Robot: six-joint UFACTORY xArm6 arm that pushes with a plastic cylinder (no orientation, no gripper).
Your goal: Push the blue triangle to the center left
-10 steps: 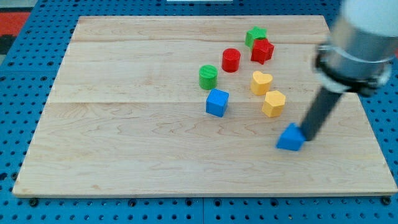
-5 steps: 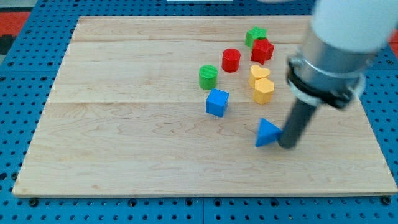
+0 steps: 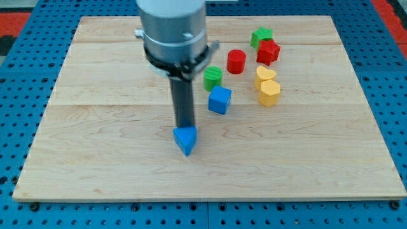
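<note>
One rod, no claw fitted: my tip (image 3: 186,126) touches the blue triangle (image 3: 186,140) from the view's top, near mid-worktop (image 3: 95,159), below-left of the blue cube (image 3: 220,100).

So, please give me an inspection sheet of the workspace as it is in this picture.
Surface: wooden board on a blue pegboard.
Job's things: blue triangle, below board centre.
Clutter: blue cube; green cylinder; red cylinder; green star and red star; two yellow blocks, touching.
Grippers: none; my tip at the triangle's top edge.
Cables: nothing seen.
Surroundings: red patch, view's top left.
</note>
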